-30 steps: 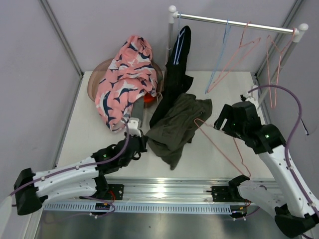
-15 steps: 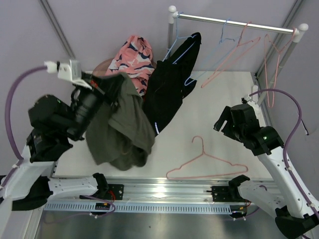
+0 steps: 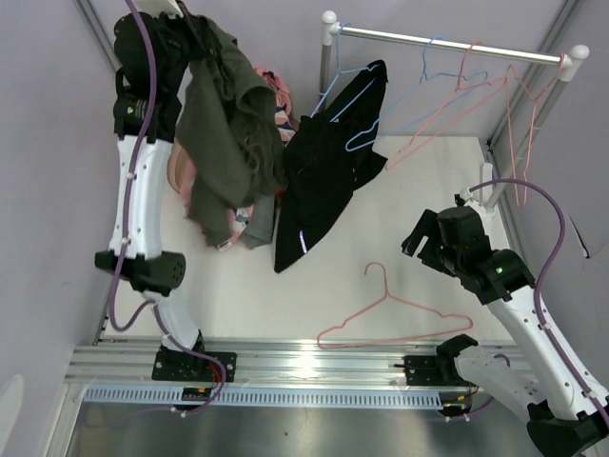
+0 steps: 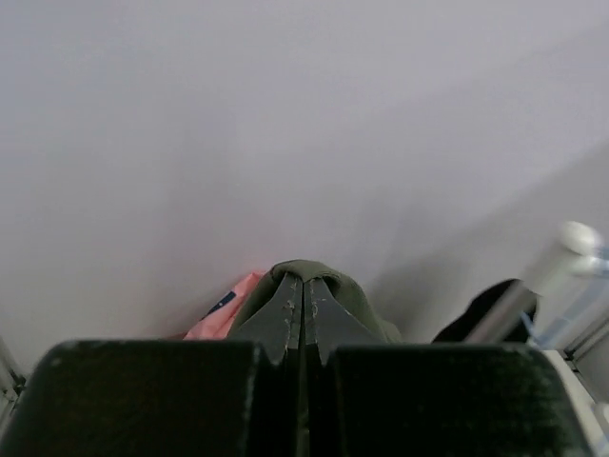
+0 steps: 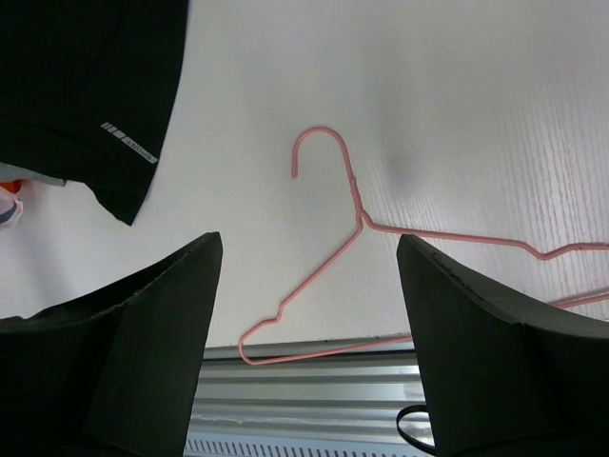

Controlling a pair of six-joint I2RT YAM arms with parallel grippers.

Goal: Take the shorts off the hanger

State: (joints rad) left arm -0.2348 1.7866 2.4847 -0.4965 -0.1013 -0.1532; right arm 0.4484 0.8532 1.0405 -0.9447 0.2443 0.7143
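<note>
My left gripper (image 3: 195,33) is raised high at the back left, shut on olive-green shorts (image 3: 228,133) that hang down from it; in the left wrist view the olive cloth (image 4: 357,309) wraps the closed fingertips. Pink patterned shorts (image 3: 271,90) lie mostly hidden behind them. Black shorts (image 3: 319,181) hang on a blue hanger (image 3: 357,81) from the rail (image 3: 447,43). A pink hanger (image 3: 395,309) lies bare on the table; it also shows in the right wrist view (image 5: 352,228). My right gripper (image 3: 423,238) is open and empty above it.
Several empty pink and blue hangers (image 3: 476,90) hang on the rail at the back right. A round basket (image 3: 174,171) sits back left under the hanging cloth. The metal rail (image 3: 314,362) runs along the table's near edge.
My left arm has swung up and back with the olive shorts, lifting them off the pink hanger, which dropped flat on the table. The right arm barely moved.
</note>
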